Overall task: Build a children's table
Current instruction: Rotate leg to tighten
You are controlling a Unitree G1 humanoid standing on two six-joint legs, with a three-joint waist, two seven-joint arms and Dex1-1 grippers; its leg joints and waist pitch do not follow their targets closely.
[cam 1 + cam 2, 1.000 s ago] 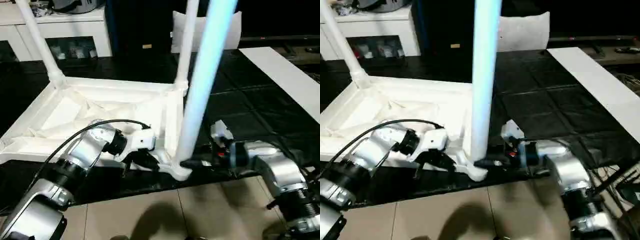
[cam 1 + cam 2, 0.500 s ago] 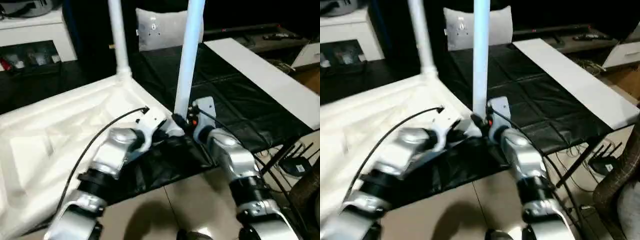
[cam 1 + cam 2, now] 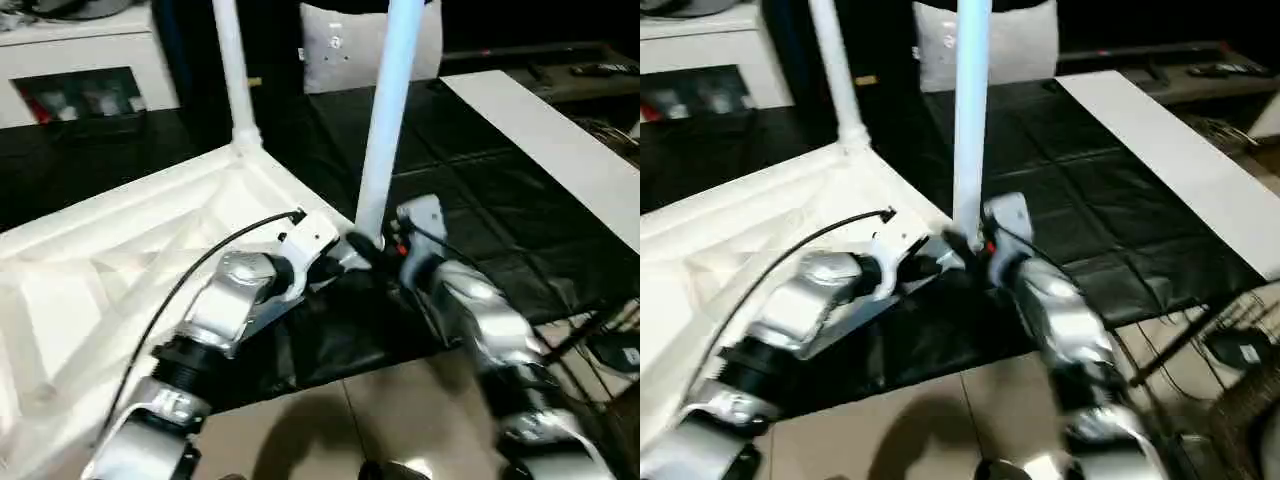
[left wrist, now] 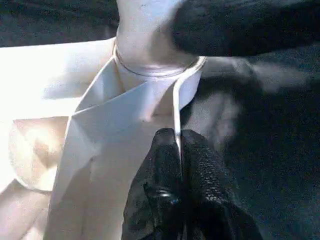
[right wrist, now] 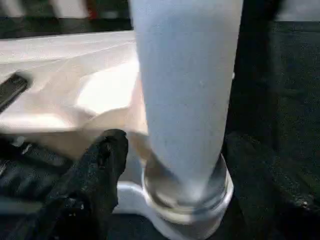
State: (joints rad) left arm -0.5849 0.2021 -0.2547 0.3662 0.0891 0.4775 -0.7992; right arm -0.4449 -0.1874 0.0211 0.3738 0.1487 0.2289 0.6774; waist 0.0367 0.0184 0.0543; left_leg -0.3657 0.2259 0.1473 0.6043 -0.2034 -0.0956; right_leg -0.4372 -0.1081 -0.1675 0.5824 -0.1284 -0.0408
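The white tabletop (image 3: 120, 270) lies upside down on the black mat, ribs up. One white leg (image 3: 232, 80) stands in the far corner socket. Another leg (image 3: 385, 120) stands in the near corner socket (image 5: 187, 200). My left gripper (image 4: 177, 150) is shut on the thin rim of the tabletop just beside that near socket; it also shows from above (image 3: 332, 264). My right gripper (image 5: 175, 150) is open around the near leg's base, one finger (image 5: 102, 165) on each side, with a gap to the leg.
A white cabinet with glass doors (image 3: 80, 60) stands at the back left and a white cushion (image 3: 345, 50) behind the legs. A long white board (image 3: 540, 130) lies on the black mat (image 3: 470, 190) at the right. Cables (image 3: 610, 340) lie beside the tiled floor (image 3: 400, 420).
My right gripper's fingers have spread off the near leg's base. The left gripper stays pinched on the rim. The whole picture has shifted with the camera.
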